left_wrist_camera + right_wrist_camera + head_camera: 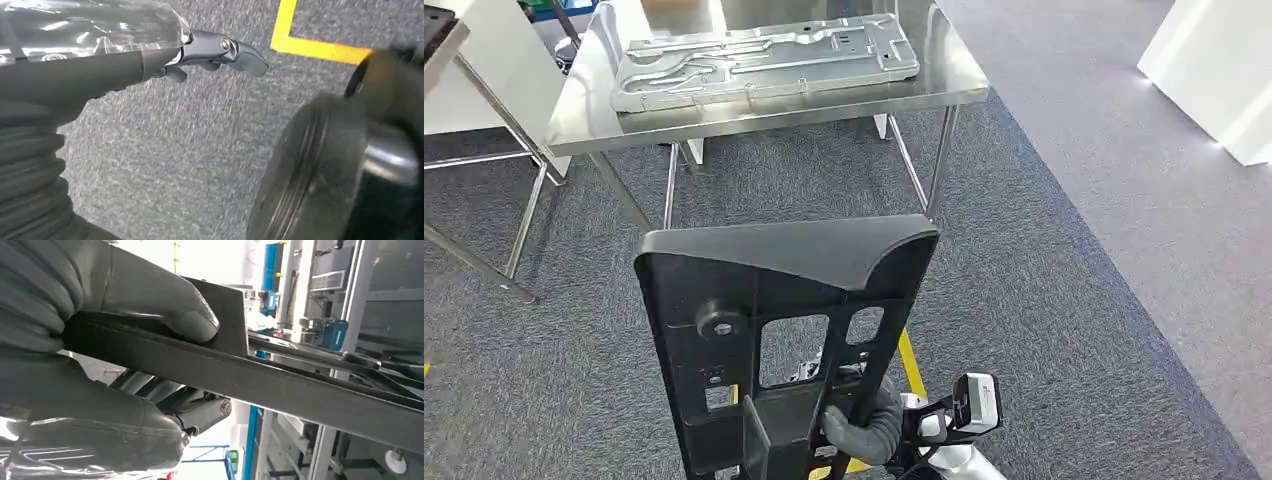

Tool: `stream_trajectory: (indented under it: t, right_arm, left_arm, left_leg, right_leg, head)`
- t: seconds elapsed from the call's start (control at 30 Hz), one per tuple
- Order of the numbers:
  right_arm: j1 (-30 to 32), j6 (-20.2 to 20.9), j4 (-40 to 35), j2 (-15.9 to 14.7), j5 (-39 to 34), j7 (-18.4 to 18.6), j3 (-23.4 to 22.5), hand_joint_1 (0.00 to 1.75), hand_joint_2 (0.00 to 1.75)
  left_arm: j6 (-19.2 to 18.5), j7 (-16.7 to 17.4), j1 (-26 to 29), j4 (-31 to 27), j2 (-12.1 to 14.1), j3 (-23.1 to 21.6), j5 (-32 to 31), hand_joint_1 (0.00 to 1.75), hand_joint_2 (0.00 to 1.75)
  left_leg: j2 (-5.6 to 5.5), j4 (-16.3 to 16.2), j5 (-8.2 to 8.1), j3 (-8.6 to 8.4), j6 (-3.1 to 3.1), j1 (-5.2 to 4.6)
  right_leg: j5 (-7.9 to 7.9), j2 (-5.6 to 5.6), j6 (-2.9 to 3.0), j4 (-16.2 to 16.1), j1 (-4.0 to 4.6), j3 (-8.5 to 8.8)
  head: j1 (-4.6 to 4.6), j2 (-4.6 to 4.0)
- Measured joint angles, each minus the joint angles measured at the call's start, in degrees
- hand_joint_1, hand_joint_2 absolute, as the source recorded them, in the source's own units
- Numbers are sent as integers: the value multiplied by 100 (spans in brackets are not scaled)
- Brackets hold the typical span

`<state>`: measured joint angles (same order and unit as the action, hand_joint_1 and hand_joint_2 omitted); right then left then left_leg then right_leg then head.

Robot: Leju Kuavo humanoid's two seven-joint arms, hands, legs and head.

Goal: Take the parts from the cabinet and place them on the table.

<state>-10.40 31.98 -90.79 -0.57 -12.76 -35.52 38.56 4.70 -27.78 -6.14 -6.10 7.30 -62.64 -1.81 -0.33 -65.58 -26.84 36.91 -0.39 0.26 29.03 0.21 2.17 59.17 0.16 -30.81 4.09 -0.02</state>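
Note:
A large black plastic part with cut-out windows stands upright close in front of me, low in the head view. My right hand grips its lower right edge from behind. In the right wrist view the thumb and fingers of that hand clamp the part's flat black edge. My left hand hangs over grey carpet with its fingers stretched out and nothing in them. Ahead stands a steel table, and a grey stamped metal panel lies on it.
A second steel-legged table stands at the left, and a white block at the far right. Yellow floor tape runs under the part. Grey carpet lies between me and the table. Metal racks appear behind the held part.

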Motion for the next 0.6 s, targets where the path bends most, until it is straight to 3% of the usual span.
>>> stream_trajectory:
  t: [0.03,0.07,0.1,0.17,0.23,0.3,0.37,0.4,0.43,0.53,0.57,0.6]
  right_arm:
    - [-2,0,0,0,-9,0,0,171,175]
    - [-2,0,6,-2,-17,0,0,171,175]
    - [-6,-2,9,-2,-37,0,0,171,175]
    - [3,-7,15,-2,-57,0,2,171,175]
    - [-4,-20,11,-2,-74,0,2,171,175]
    - [-43,-18,11,-4,-77,-2,2,171,175]
    - [-35,-26,31,-7,-81,-2,2,171,175]
    - [-32,-26,46,-9,-83,-2,2,171,175]
    - [-31,-26,59,-11,-90,-2,2,171,175]
    - [-33,-22,65,-11,-98,-2,2,171,175]
    - [-34,-18,88,-18,-103,-2,2,171,175]
    - [-29,-20,92,-20,-105,-2,4,171,175]
  left_arm:
    - [2,0,-1,2,6,0,0,0,175]
    - [2,7,-5,2,20,0,0,0,175]
    - [2,7,-16,2,20,0,-2,0,175]
    - [7,17,28,2,22,-2,-2,0,175]
    - [9,17,27,2,17,-9,0,0,175]
    - [9,17,-17,2,17,-13,0,0,175]
    - [9,17,-12,2,17,-18,4,0,175]
    - [11,17,-2,2,17,-20,4,0,175]
    - [15,17,10,2,17,-22,2,0,175]
    - [24,18,16,2,13,-31,-9,0,175]
    - [24,22,6,2,13,-33,-9,0,175]
    - [26,24,-10,2,13,-33,2,0,175]
  left_leg:
    - [13,497,246,-164,80,-36]
    - [27,489,-96,-164,94,-84]
    - [9,537,-235,-198,128,-101]
    - [-5,661,2,-267,202,-96]
    - [2,750,30,-465,221,-32]
    - [3,758,-3,-509,255,-16]
    - [-3,753,-75,-538,243,-14]
    - [-10,753,-109,-572,231,-9]
    - [-14,753,-154,-628,212,-3]
    - [-13,758,-329,-843,130,23]
    - [-8,752,-358,-903,89,24]
    - [-11,767,-392,-900,43,19]
  right_leg:
    - [48,-14,-11,-12,-5,43]
    - [62,-15,-47,-7,11,67]
    - [91,-3,-94,-12,-2,43]
    - [11,-15,-169,97,10,110]
    - [126,-7,-223,249,20,117]
    - [469,-8,-272,845,-6,-260]
    - [722,-10,-324,1556,-52,-786]
    - [654,-13,-331,1642,-71,-924]
    - [448,-15,-349,1473,-93,-929]
    - [-468,-21,-360,132,-135,-529]
    - [-250,-27,-349,146,-85,-550]
    - [-212,-42,-267,117,-57,-522]
  head:
    - [0,0]
    - [0,0]
    - [0,0]
    - [-2,0]
    - [-2,0]
    - [0,0]
    - [0,0]
    - [0,0]
    - [0,0]
    - [0,0]
    - [2,0]
    - [-4,0]
